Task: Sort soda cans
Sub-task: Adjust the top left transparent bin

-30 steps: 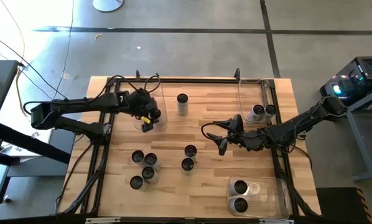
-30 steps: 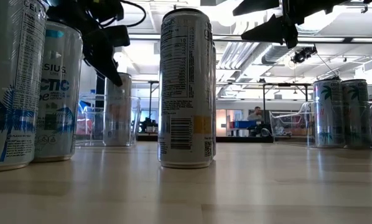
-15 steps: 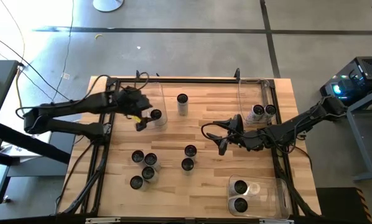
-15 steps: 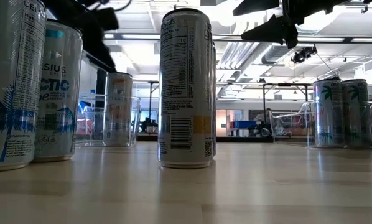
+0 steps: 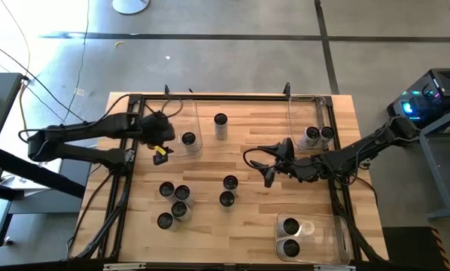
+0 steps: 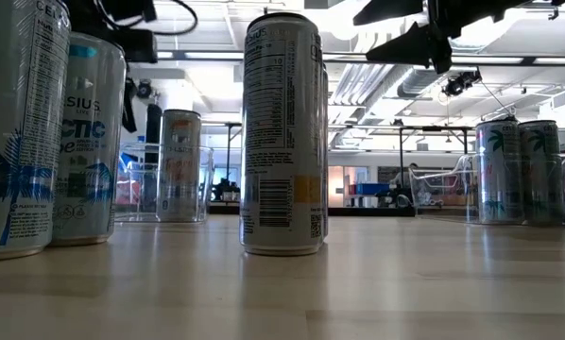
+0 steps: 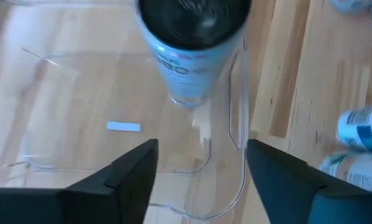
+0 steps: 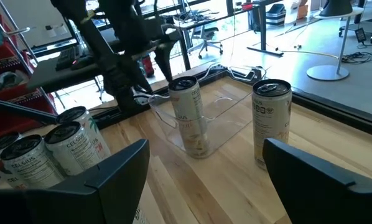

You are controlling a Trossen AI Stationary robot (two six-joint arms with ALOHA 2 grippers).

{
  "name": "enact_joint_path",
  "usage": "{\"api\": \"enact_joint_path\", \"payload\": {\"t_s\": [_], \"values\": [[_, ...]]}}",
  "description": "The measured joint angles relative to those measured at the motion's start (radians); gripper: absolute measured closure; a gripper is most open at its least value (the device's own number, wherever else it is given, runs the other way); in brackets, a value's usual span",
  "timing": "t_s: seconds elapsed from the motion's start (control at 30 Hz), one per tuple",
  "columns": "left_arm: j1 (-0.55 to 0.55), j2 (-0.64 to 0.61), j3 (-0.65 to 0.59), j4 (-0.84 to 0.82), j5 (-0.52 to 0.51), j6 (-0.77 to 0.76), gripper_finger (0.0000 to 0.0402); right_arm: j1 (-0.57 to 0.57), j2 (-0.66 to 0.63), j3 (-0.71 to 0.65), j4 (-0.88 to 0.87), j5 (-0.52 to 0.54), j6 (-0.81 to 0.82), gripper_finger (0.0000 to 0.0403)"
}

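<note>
One soda can [image 5: 188,139] stands upright on its base inside the clear bin [image 5: 197,113] at the far left; it also shows in the left wrist view [image 7: 192,43] and the low view [image 6: 179,165]. My left gripper [image 5: 162,153] hangs open just outside that bin's left side, tipped down, with nothing between its fingers [image 7: 136,168]. My right gripper [image 5: 270,175] hovers open over the table's middle right, well above the wood, and holds nothing [image 8: 201,186]. Loose cans stand at the near left [image 5: 174,200], in the middle [image 5: 228,190] and at the far middle [image 5: 221,120].
A clear bin at the far right [image 5: 291,113] holds two cans [image 5: 317,134]. Another clear bin at the near right [image 5: 338,226] holds two cans [image 5: 290,236]. A black frame [image 5: 232,96] runs around the table's edges. Bare wood lies between the middle cans and the far bins.
My left gripper has drawn back from the can in the far-left bin toward the table's left edge and has tipped further down. The can stays upright in the bin. My right arm has kept still.
</note>
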Motion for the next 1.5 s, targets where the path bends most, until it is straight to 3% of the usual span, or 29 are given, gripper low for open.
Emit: {"api": "enact_joint_path", "payload": {"t_s": [0.17,0.3,0.53,0.93,1.2,1.3,1.5], "values": [[-0.022,0.098,-0.001,0.000,0.015,0.035,0.0225,-0.004,0.000,0.000,-0.007,-0.009,-0.005,0.0093],[-0.028,0.140,0.002,0.008,0.009,0.043,0.0243,-0.003,0.000,0.000,-0.007,-0.018,-0.005,0.0093],[-0.028,0.160,-0.002,-0.001,0.000,0.063,0.0245,-0.004,0.000,0.000,-0.007,-0.018,-0.013,0.0093],[-0.053,0.054,-0.002,-0.022,-0.071,0.033,0.0245,-0.019,0.000,0.000,-0.009,-0.030,-0.019,0.0093],[-0.128,-0.031,-0.001,-0.033,-0.016,-0.042,0.0245,-0.075,0.000,0.000,-0.005,-0.103,-0.017,0.0093],[-0.170,-0.023,-0.001,-0.033,-0.003,-0.023,0.0245,-0.104,0.000,0.000,-0.004,-0.132,-0.038,0.0093],[-0.209,0.032,-0.001,-0.020,-0.075,-0.018,0.0245,-0.159,0.000,0.000,-0.006,-0.176,-0.039,0.0093]]}}
